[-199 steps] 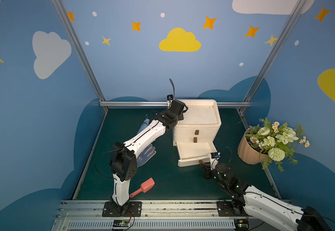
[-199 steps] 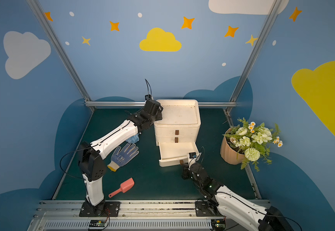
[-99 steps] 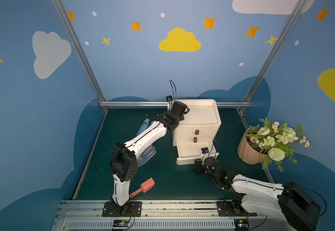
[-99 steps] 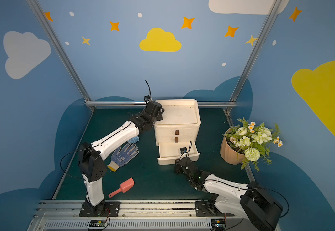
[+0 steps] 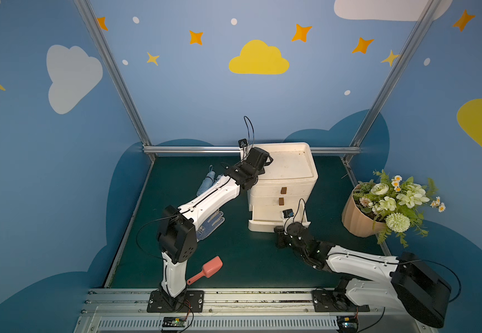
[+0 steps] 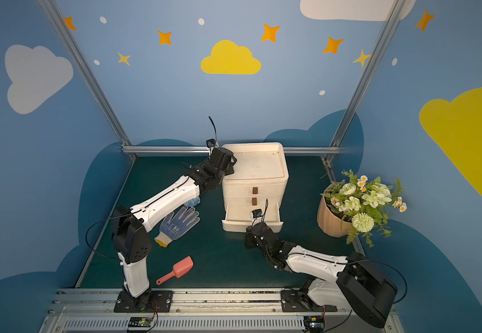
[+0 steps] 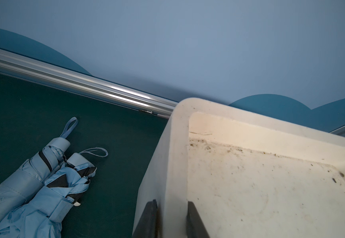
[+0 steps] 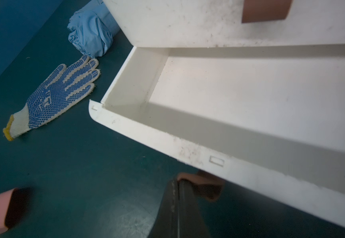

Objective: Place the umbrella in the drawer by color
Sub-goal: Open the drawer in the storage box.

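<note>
**A:** Any writing you can read on the umbrellas (image 7: 23,181)?

**B:** None that I can make out. The only print is a blue mark on the glove (image 8: 58,94), and it's too blurred to read.

**A:** Where do they lie?

**B:** There are two light blue ones, folded, side by side on the surface (image 5: 248,259), just beside the cabinet (image 5: 286,184) on my left arm's side. My left end effector (image 7: 171,203) is near them but apart. It is clenched on the cabinet's top rim, one finger outside and one inside. My right end effector (image 8: 178,185) is well apart from them, in front of the cabinet. It is grasping the brown handle (image 8: 204,185) of the bottom drawer (image 8: 167,134), which stands partly pulled out.

**A:** What is hard to see?

**B:** In both top views my left arm covers most of the umbrellas. The right wrist view shows only one crumpled end past the cabinet corner. The handle is blurred, half under the drawer front. The pink scoop (image 5: 208,269) is cut off in that wrist view.
</note>
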Controlling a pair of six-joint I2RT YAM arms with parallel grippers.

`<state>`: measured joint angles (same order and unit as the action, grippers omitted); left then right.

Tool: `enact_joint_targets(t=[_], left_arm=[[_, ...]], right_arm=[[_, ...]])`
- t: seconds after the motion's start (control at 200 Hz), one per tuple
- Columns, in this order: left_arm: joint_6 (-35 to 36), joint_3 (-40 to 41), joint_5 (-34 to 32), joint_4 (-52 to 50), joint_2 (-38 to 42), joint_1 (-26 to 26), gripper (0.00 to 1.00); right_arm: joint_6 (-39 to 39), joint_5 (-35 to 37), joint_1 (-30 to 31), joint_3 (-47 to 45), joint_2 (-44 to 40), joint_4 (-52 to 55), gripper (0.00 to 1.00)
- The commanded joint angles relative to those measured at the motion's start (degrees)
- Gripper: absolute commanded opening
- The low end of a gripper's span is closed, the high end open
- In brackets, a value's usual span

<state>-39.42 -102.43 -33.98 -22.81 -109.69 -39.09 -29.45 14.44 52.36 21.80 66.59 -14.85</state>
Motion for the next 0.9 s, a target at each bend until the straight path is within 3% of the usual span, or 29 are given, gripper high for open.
enact_joint_targets(t=[0.0, 0.1, 0.24, 0.461, 0.576, 0.686, 0.761, 0.896], left_arm=[[-3.7, 2.4, 8.2, -2.5, -0.2, 0.4, 0.05], [-2.6, 2.8, 13.3, -1.4, 0.0, 1.7, 0.04], [-3.8, 4.4, 11.9, -0.2, 0.5, 2.0, 0.04], [-5.5, 3.4, 11.9, -0.6, -0.3, 1.7, 0.04], [-4.9, 3.0, 11.4, -1.4, -0.3, 1.7, 0.07], [-3.0, 3.0, 11.5, -1.7, 0.6, 1.8, 0.2], [-1.7, 3.2, 11.7, -2.0, 1.6, 2.1, 0.34], [2.5, 3.8, 12.4, -2.8, 5.3, 2.9, 0.5]], right_arm=[[1.5, -3.0, 1.6, -1.7, -8.2, 1.6, 0.0], [2.4, 0.5, 1.5, -3.7, -16.8, 10.1, 0.0], [1.8, 4.5, 1.4, -9.2, -26.2, 9.2, 0.0], [2.2, 1.5, 1.4, -11.2, -26.9, 6.2, 0.0], [3.3, -0.9, 1.5, -8.8, -25.1, 8.4, 0.19], [6.6, -2.7, 1.5, -5.5, -26.8, 13.4, 0.29], [9.4, -2.7, 1.5, -3.0, -29.9, 18.0, 0.34], [20.2, -3.0, 1.4, 0.7, -38.0, 25.4, 0.47]])
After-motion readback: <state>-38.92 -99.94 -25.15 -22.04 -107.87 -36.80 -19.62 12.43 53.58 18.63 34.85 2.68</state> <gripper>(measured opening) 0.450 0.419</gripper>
